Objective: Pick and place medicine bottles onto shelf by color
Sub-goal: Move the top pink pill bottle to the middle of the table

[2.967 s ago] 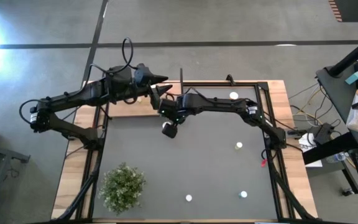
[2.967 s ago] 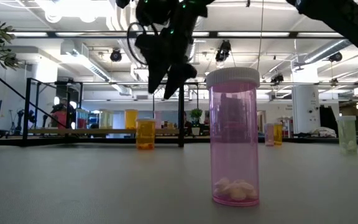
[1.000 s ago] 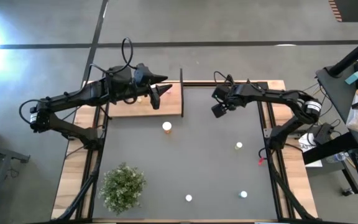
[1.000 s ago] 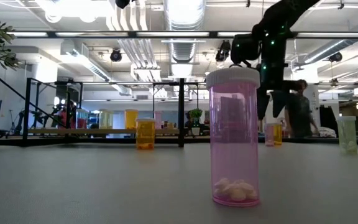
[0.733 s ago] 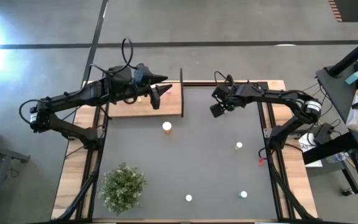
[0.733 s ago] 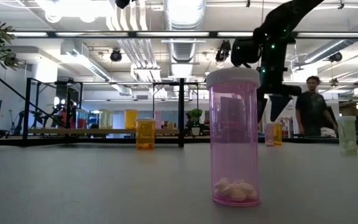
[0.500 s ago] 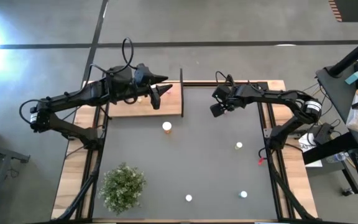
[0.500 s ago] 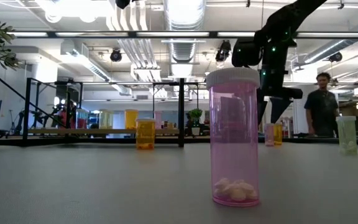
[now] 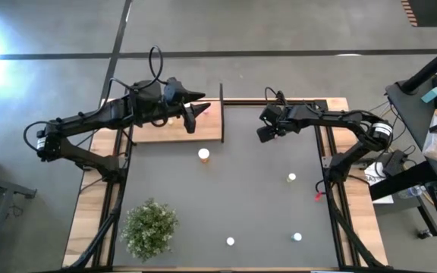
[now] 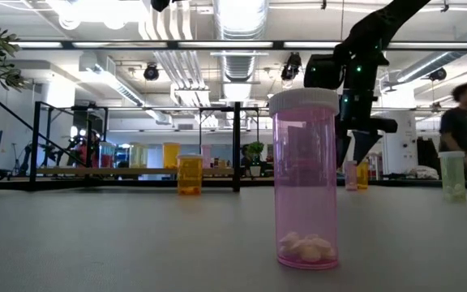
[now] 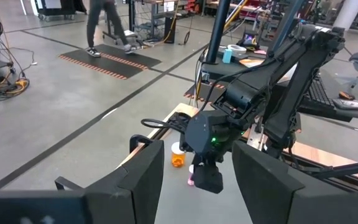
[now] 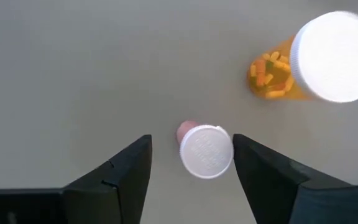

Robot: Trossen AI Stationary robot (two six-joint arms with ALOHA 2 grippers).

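Over on the left, the left gripper [image 9: 196, 111] is hanging above the shelf [image 9: 207, 130], the light-wood board at the table's far left; its fingers [image 11: 143, 174] are standing apart with nothing between them in its own wrist view, so it is waiting empty. A little nearer me, an orange bottle [image 9: 203, 155] is standing alone on the dark tabletop [image 9: 241, 197] just in front of the shelf's edge.

Moving right, the right gripper [image 9: 267, 133] is poised at the table's far right, straddling a small pink bottle [image 12: 202, 149]. Its two fingers [image 12: 120, 171] are sitting either side of the white cap with clear table showing only between the left finger and the cap, so it is not gripping yet. A larger orange bottle of capsules [image 12: 309, 62] is standing just beside the pink one, not touching it.

I judge these bottles are light, rigid plastic with smooth round walls, so they are likely to slip or tip if pinched off-centre. The body just under the cap looks the best place to take hold, squarely across the middle, keeping the jaws clear of the orange neighbour

Farther right, more white-capped bottles [image 9: 291, 178] are dotting the table
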